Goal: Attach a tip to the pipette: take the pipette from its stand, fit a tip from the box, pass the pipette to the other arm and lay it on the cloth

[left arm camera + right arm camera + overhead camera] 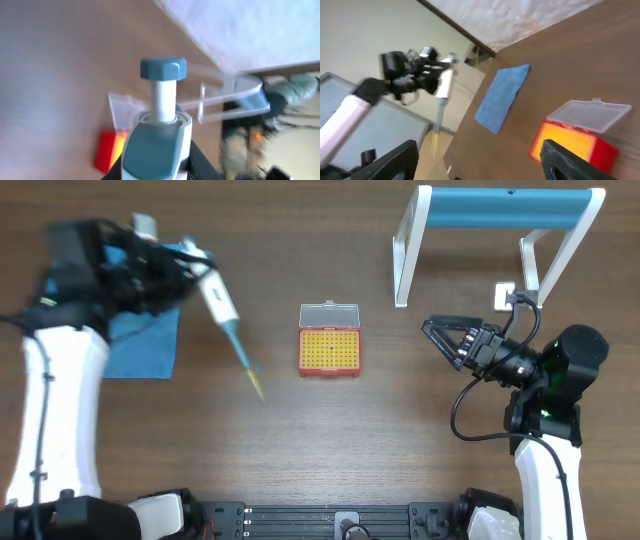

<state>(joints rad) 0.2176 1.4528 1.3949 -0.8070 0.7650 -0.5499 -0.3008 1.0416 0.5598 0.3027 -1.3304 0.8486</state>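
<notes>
The pipette (218, 302) is up in the air, held by the left arm (60, 380). The left jaws pinch it near its fat top end, so the thin end is free. It hangs tilted, with the thin end pointing down and toward the middle of the bench (400, 450).

A small yellow tip (256, 386) sits on the thin end, so I think the fitting step is done. In the left wrist view you look along the pipette from above and see its blue push button (163, 68) at the top.

The blue cloth (145, 345) lies flat on the bench just beside the left arm. That is where the pipette must go. The arm holds the pipette close to the cloth, so I think laying it down is the step left to do. It will need to come down gently, or the tip could bump the bench and bend.

The red tip box (329, 352) sits in the middle of the bench with its clear lid (329, 315) open, so the tips can be reached.

The stand (505, 208) is at the far right with nothing hanging on it. The right jaws are spread wide and hold nothing. They sit near the stand, well apart from the pipette, out of the way.
</notes>
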